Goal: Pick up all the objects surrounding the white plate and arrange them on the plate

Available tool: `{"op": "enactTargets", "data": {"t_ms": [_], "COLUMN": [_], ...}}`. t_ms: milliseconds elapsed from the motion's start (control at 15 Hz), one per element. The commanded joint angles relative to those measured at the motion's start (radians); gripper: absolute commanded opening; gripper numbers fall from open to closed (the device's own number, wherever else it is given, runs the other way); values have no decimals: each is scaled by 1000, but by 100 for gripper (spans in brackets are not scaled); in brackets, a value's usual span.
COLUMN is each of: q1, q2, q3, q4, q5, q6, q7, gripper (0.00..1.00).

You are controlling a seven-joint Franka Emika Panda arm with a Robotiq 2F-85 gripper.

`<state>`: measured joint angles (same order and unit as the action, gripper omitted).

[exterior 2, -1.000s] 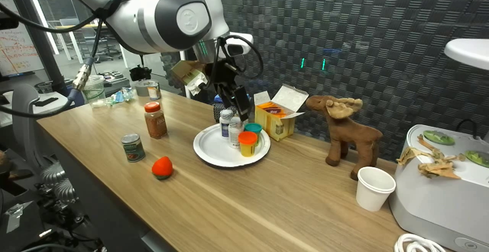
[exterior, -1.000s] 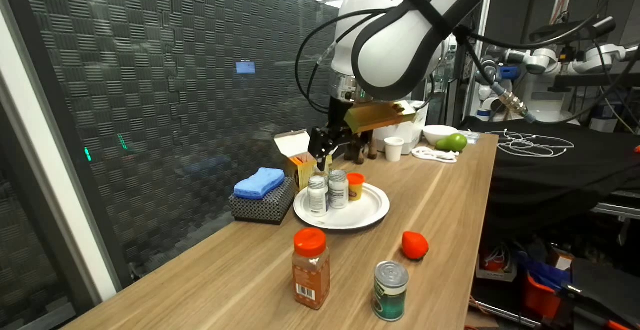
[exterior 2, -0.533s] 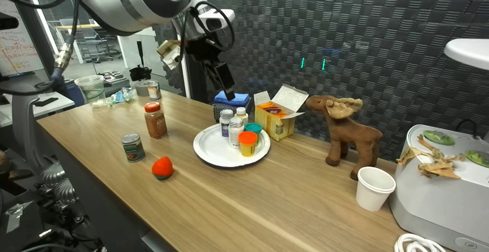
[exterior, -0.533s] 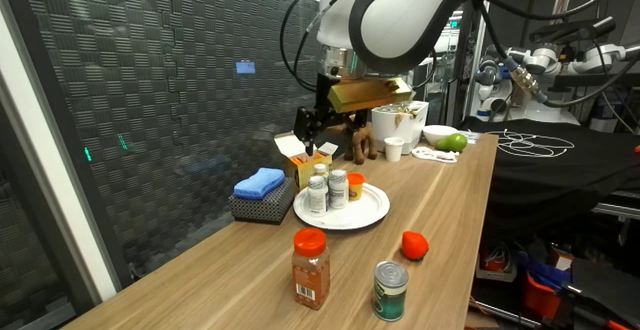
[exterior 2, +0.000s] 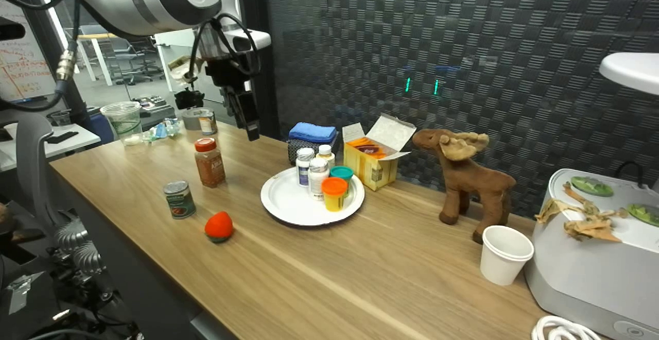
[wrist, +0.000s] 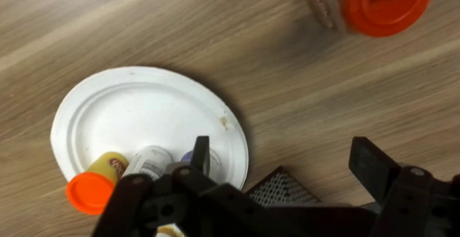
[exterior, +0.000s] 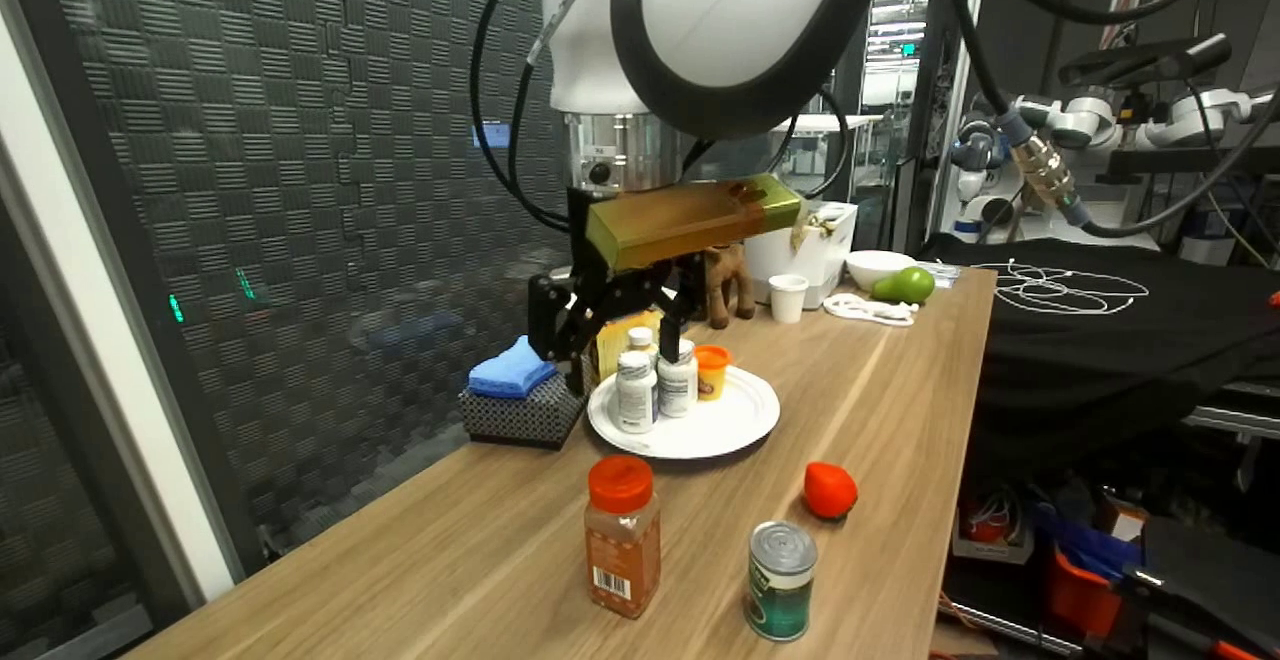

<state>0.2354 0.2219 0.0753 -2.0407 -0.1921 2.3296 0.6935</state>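
The white plate holds white bottles, a tub with an orange lid and a tub with a teal lid. Off the plate stand a spice jar with an orange lid and a small can. A red strawberry-like object lies near them. My gripper is open and empty, pointing down above the table. In the wrist view one finger overlaps the plate's edge and the jar is at the top right. The can is out of the wrist view.
A black patterned box with a blue sponge on it stands behind the plate, beside an open yellow box. A toy moose, paper cups and a white appliance stand further along. Dark foam wall behind.
My gripper has risen off the bottles and moved away from the plate toward the spice jar's side. The third, white-capped bottle now shows on the plate. The table objects have not moved.
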Motion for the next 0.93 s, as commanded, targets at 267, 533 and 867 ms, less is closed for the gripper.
{"op": "enactTargets", "data": {"t_ms": [267, 533, 867], "q1": [11, 23, 26], "q2": [41, 34, 50], "q3": [78, 88, 85], "q4": [88, 93, 91], "q5": [180, 204, 195], "q6": [-209, -253, -256], "q7": [-97, -117, -152], "gripper": [100, 100, 100]}}
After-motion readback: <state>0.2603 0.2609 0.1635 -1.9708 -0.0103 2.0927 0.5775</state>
